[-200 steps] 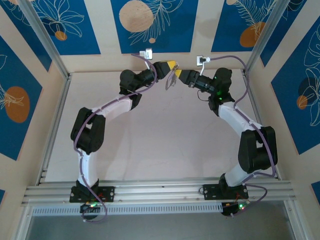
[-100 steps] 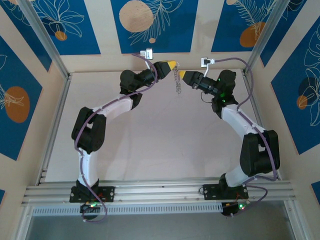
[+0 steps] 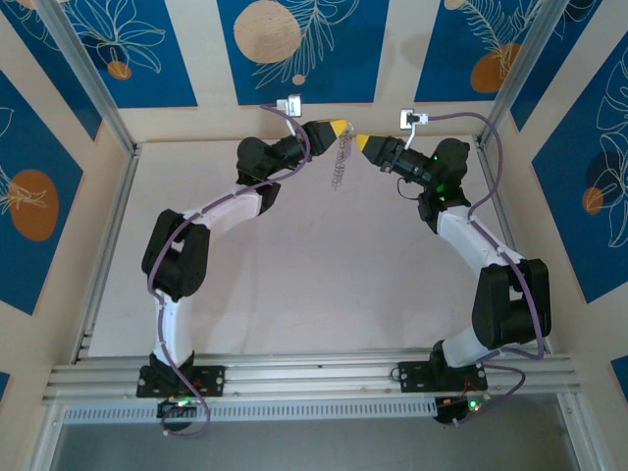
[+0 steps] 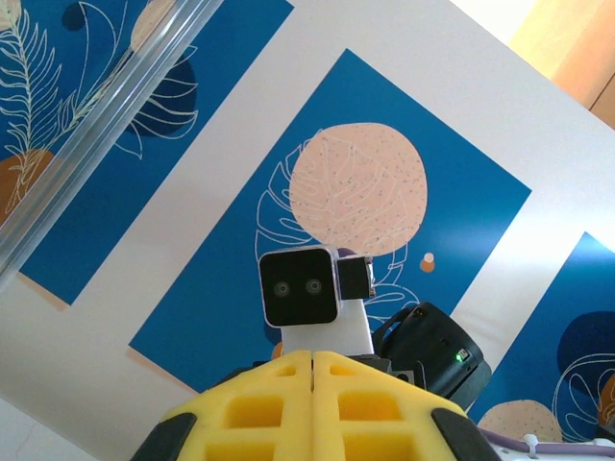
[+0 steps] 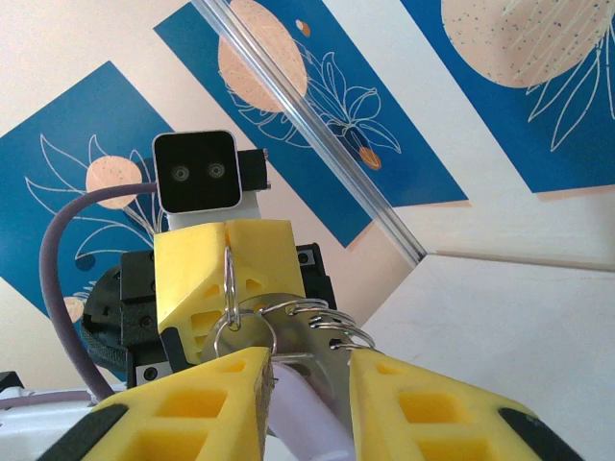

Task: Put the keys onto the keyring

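Right wrist: left hand (image 5: pixel 228 274) pinches the keyring (image 5: pixel 322 322)

From my station I see a pale table top (image 3: pixel 314 285) boxed in by light wooden walls (image 3: pixel 196 123) hung with deep-blue panels (image 3: pixel 294 49) of white leaf outlines and peach or orange discs (the same print on every side). Silver aluminium posts (image 3: pixel 86 74) rise at the far corners. A slotted rail (image 3: pixel 314 378) runs along the near edge, under soft, even light.

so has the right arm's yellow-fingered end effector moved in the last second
Yes. In the top view the right end effector has shifted right, toward the silver aluminium corner post.
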Motion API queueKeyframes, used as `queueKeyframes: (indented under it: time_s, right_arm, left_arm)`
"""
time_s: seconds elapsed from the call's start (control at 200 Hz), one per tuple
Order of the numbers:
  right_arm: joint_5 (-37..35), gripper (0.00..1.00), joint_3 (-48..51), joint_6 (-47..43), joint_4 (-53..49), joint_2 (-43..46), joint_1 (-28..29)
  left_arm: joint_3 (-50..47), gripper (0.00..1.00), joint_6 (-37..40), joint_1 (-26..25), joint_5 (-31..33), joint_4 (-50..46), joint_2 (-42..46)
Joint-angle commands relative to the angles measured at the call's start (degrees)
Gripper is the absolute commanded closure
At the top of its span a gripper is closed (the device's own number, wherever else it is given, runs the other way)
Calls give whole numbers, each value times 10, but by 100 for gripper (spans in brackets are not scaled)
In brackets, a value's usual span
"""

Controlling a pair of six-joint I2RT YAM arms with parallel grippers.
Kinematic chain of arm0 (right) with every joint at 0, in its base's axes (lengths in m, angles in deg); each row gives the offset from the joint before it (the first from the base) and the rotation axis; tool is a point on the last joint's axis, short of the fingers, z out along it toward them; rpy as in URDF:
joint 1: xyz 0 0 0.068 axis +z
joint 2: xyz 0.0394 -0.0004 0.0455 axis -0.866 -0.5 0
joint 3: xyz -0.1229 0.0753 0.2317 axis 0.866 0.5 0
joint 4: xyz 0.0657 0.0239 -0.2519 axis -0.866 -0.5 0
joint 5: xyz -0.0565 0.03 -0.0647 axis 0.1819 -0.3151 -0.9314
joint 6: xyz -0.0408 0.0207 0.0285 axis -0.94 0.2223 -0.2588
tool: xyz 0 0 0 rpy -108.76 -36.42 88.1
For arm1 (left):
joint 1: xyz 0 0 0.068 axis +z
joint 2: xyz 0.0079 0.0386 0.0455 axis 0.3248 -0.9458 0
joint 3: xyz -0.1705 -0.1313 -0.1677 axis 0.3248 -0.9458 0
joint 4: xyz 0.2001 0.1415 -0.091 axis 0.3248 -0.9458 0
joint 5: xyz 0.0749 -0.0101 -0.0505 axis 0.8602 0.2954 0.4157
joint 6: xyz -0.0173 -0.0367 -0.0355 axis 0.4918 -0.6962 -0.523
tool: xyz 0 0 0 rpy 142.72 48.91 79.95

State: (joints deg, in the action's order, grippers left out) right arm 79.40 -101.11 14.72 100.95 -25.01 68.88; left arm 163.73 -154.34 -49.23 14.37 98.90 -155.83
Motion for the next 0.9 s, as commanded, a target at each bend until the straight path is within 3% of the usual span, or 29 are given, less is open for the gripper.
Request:
queueKeyframes:
  time_s: [0.0,0.895]
  right_arm:
    - [2,71,-10,2,24,14,7]
    - [-29,71,-41,26,55,-12,11]
  left_arm:
    - [22,100,-3,-7,-11,43,-4]
    - [22,100,-11,-8,-14,55,-6]
